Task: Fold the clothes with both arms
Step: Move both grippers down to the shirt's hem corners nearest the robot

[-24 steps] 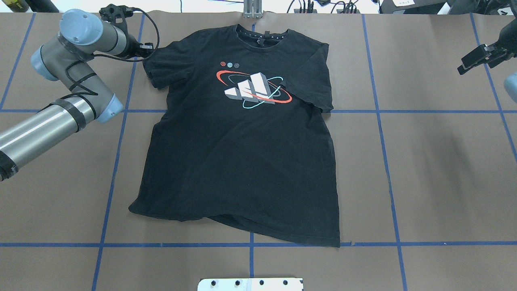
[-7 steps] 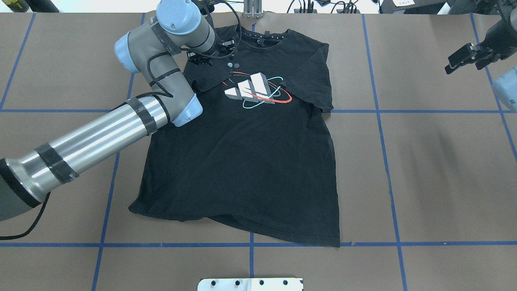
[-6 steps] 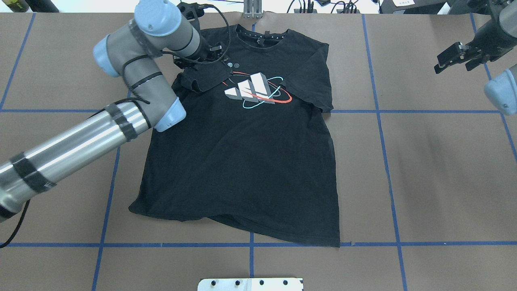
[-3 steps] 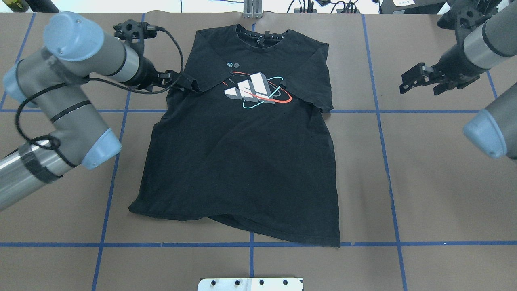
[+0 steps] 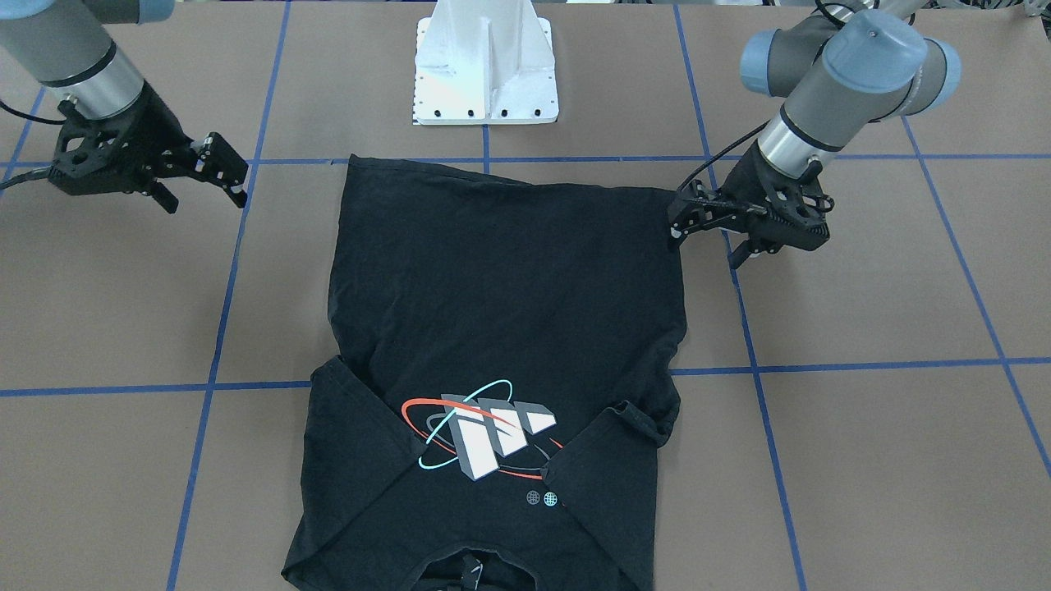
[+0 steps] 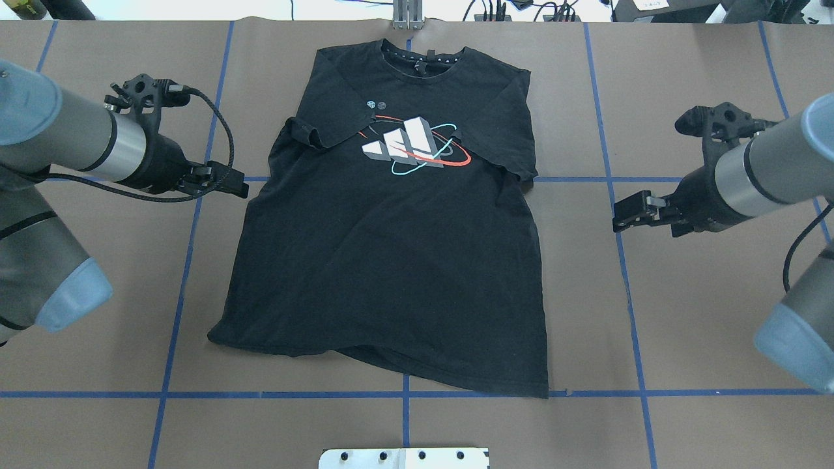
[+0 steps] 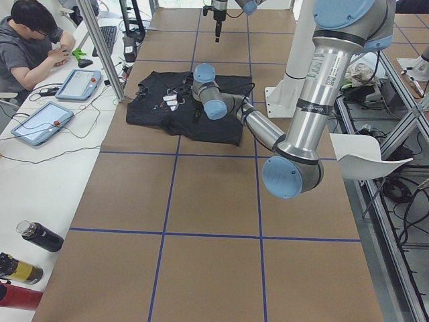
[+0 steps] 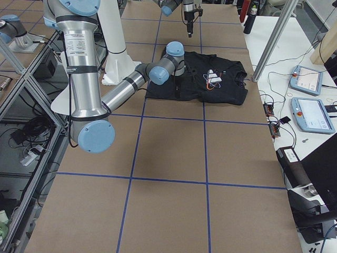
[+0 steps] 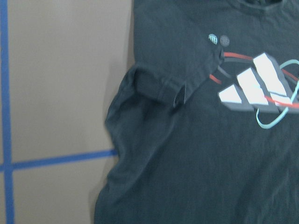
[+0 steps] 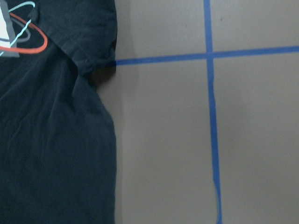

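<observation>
The black T-shirt (image 6: 391,260) lies flat and print-up on the brown table, collar at the far edge. Both short sleeves are folded inward, the left sleeve (image 6: 326,127) and the right sleeve (image 6: 502,137) each touching the white, red and teal print (image 6: 410,146). My left gripper (image 6: 229,185) is open and empty, just off the shirt's left edge. My right gripper (image 6: 627,213) is open and empty, about a hand's width off the shirt's right edge. In the front-facing view both grippers, left (image 5: 704,245) and right (image 5: 209,190), hover beside the T-shirt (image 5: 509,295). The wrist views show the shirt's cloth and the taped table, left and right (image 10: 51,140), with no fingers in sight.
Blue tape lines (image 6: 625,273) grid the table. The white pedestal base (image 5: 486,74) stands at the near edge behind the hem. A metal bracket (image 6: 407,16) and cables sit past the collar. An operator (image 7: 33,40) sits at a side bench with tablets.
My left gripper folded the left sleeve over the print, let it go and drew back left and nearer. My right gripper came in from the far right toward the shirt's right edge.
</observation>
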Controlling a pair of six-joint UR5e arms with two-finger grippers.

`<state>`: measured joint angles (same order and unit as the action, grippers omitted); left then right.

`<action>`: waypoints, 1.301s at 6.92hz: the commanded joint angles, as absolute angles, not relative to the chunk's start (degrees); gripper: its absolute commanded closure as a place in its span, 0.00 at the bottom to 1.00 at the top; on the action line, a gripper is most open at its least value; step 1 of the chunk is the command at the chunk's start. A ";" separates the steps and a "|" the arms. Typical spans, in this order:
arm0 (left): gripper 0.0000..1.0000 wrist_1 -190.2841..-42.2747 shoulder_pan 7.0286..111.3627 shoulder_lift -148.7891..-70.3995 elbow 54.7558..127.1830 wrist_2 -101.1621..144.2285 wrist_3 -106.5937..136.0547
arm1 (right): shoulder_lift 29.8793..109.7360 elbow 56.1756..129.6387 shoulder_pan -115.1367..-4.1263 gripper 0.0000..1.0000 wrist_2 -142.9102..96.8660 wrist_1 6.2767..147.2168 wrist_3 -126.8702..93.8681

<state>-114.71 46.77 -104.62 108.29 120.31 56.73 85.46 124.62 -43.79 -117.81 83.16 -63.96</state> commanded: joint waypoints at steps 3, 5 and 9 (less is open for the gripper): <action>0.00 -131.12 40.10 -88.79 111.27 116.74 57.13 | 88.42 131.31 -15.34 0.00 -92.42 83.06 -87.42; 0.00 -132.96 33.61 -88.68 110.40 112.00 60.71 | 88.77 131.22 -9.25 0.00 -86.24 82.88 -90.17; 0.00 -138.78 24.97 -88.68 107.06 105.04 66.62 | 89.03 130.87 -9.32 0.00 -86.13 80.86 -89.91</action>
<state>-138.13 26.80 -88.62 108.39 106.78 66.29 89.00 130.90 -9.30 -86.18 81.08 -89.91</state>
